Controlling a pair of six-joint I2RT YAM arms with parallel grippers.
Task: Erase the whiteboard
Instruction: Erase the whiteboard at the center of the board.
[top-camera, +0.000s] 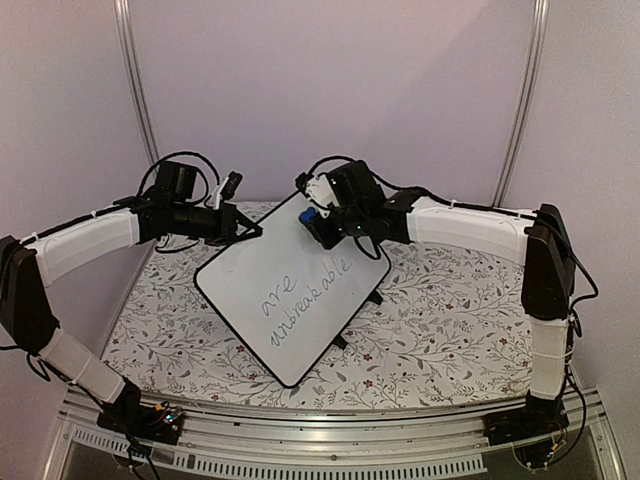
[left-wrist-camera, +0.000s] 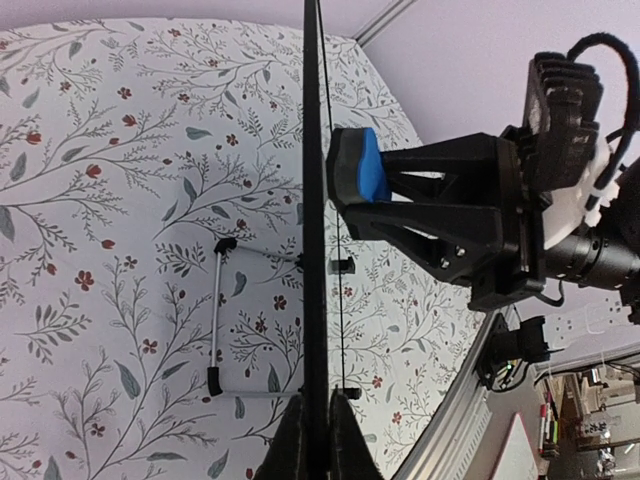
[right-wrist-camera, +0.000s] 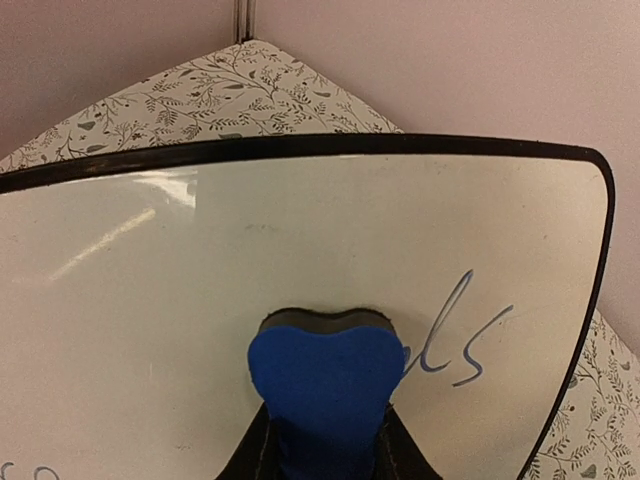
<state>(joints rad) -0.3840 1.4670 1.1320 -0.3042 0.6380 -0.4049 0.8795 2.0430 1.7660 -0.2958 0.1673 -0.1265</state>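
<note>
Right gripper (right-wrist-camera: 327, 452) is clamping the eraser (right-wrist-camera: 322, 375), jaws nearly shut around its narrow end. The blue back is facing the wrist cam and the dark felt face is pressing on the board (right-wrist-camera: 250, 240). It's sitting bottom centre of the right wrist view, just left of a blue "ls" scrawl (right-wrist-camera: 465, 340) near the board's right rim. My read: it's being held square to the board so the whole pad is contacting for the wipe.

Left gripper (left-wrist-camera: 316, 440) is pinching fully shut on the board's thin black edge, bottom centre of the left wrist view, where the board is showing edge-on as a vertical black line. That looks like bracing, so the board isn't sliding or flexing under eraser pressure from the opposite side.

In the top view the board is lying at the centre of the frame, rotated diamond-wise and tilted up on its wire foot (left-wrist-camera: 215, 330) over the floral surface (top-camera: 440, 320). The left gripper is on its upper left edge and the eraser is near its top corner. "are unbreakable" (top-camera: 305, 300) is running across the middle and lower part, well apart from the eraser, so most of the job is looking undone.
</note>
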